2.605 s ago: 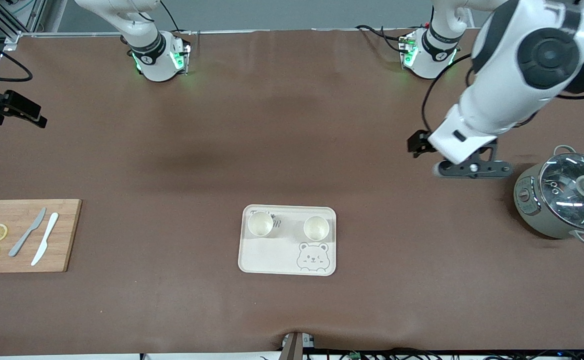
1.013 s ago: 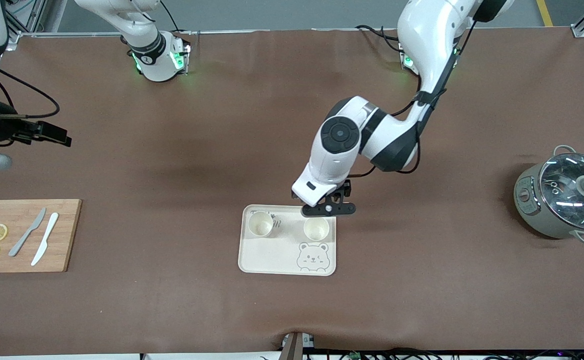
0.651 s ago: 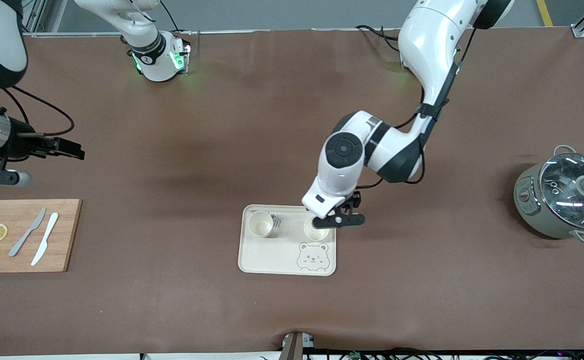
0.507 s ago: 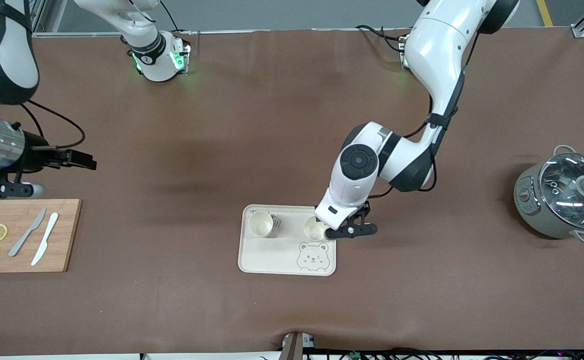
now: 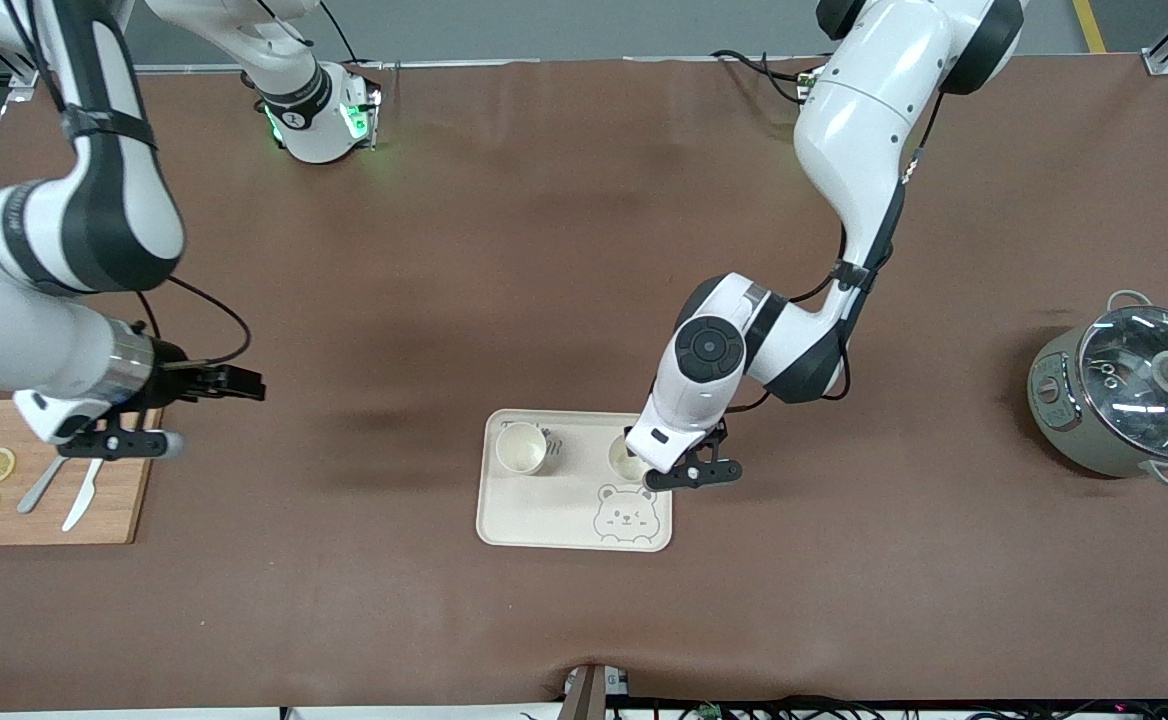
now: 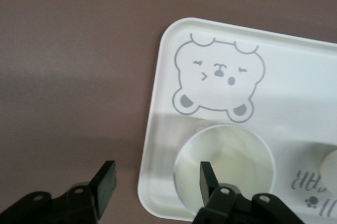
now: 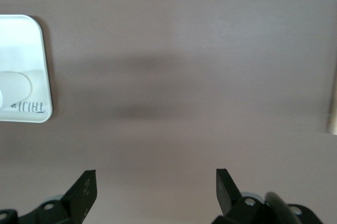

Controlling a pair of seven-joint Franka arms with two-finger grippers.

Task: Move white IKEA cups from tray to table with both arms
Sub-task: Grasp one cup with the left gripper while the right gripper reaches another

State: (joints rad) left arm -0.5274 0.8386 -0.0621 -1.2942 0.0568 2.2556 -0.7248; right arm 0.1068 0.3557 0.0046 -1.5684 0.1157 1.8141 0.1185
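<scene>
Two white cups stand upright on the cream bear tray (image 5: pixel 544 515) at mid table. One cup (image 5: pixel 521 447) stands free toward the right arm's end. The other cup (image 5: pixel 624 461) is partly under my left gripper (image 5: pixel 682 472). In the left wrist view my left gripper (image 6: pixel 156 184) is open; one finger (image 6: pixel 206 181) is over this cup's (image 6: pixel 231 155) inside, the other finger (image 6: pixel 106 184) is off the tray's (image 6: pixel 295 71) edge. My right gripper (image 5: pixel 112 440) is open and empty over the cutting board's edge; the right wrist view shows it (image 7: pixel 155 190) over bare table.
A wooden cutting board (image 5: pixel 119 510) with two lemon slices and two knives lies at the right arm's end. A grey pot (image 5: pixel 1129 400) with a glass lid stands at the left arm's end. The tray's corner (image 7: pixel 23 40) shows in the right wrist view.
My left arm swung from near the pot to the tray and came down at the cup. My right arm moved in from the table's edge to over the cutting board.
</scene>
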